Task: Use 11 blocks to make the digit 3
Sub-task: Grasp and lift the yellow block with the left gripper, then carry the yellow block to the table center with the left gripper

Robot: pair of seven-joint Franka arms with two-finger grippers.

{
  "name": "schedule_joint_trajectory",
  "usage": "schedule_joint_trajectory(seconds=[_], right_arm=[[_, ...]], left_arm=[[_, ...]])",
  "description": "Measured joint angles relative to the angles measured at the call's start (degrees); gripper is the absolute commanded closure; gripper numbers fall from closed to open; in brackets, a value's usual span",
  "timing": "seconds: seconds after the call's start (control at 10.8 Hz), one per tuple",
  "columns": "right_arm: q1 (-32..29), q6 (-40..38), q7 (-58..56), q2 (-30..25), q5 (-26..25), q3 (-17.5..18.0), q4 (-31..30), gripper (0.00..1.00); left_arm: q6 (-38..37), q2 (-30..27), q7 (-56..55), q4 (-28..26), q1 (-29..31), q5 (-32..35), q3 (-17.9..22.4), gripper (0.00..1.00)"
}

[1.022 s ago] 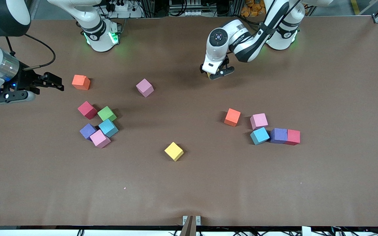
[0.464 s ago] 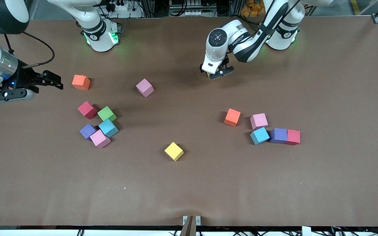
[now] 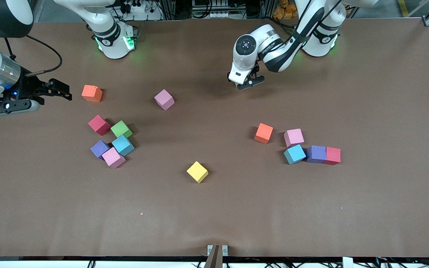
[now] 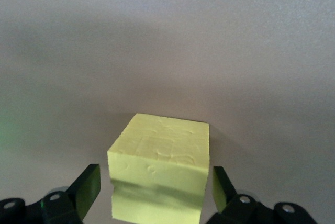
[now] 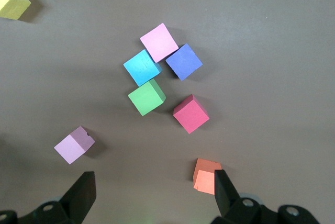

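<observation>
Start at the right arm's end of the table: your right gripper (image 3: pixel 63 93) hangs above the table (image 3: pixel 214 208) with its fingers spread wide and nothing between them, just beside an orange block (image 3: pixel 91 93). Nearer the front camera sits a cluster of 5 blocks: red (image 3: pixel 99 124), green (image 3: pixel 121 129), blue (image 3: pixel 123 145), purple (image 3: pixel 99 149) and pink (image 3: pixel 113 157), packed close, several touching. The right wrist view shows the same cluster from above.

Moving along, a lone pink block (image 3: pixel 164 99) sits apart, and a yellow block (image 3: pixel 197 172) lies nearer the camera, about mid-table.

Next, your left gripper (image 3: pixel 247 84) is low at the table in front of its base. In the left wrist view a pale yellow block (image 4: pixel 159 169) stands between its fingers (image 4: pixel 84 187), with narrow gaps showing on each side, so you cannot yet call it gripped.

Toward the left arm's end you find 5 more blocks: orange (image 3: pixel 263 133), pink (image 3: pixel 294 137), blue (image 3: pixel 295 154), purple (image 3: pixel 316 154) and red (image 3: pixel 332 155), the last 3 in a row, touching.

No digit 3 is formed.
</observation>
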Motion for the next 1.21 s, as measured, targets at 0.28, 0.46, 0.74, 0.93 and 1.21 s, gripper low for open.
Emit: schedule_joint_trajectory(seconds=[0.28, 0.46, 0.74, 0.93, 1.21], right_arm=[[0.0, 0.1, 0.0, 0.0, 0.0, 0.0, -0.7, 0.0], [0.0, 0.8, 0.0, 0.0, 0.0, 0.0, -1.2, 0.0], [0.0, 3.5, -0.3, 0.0, 0.0, 0.1, -3.2, 0.0], [0.4, 7.1, -0.9, 0.0, 0.1, 0.3, -5.6, 0.0], [0.8, 13.3, -1.1, 0.0, 0.1, 0.6, -10.2, 0.0]], left_arm=[[1.9, 1.0, 0.3, 0.6, -1.2, 1.8, -0.1, 0.69], [2.2, 1.2, 2.1, 2.9, -2.4, 1.8, 0.0, 0.69], [-3.9, 2.5, 7.7, 10.5, -5.9, 1.8, 2.3, 0.69], [-6.8, 4.6, 10.2, 15.5, -9.0, 2.1, 4.8, 0.69], [-6.9, 7.7, 12.2, 18.8, -12.9, 4.2, 8.8, 0.69]])
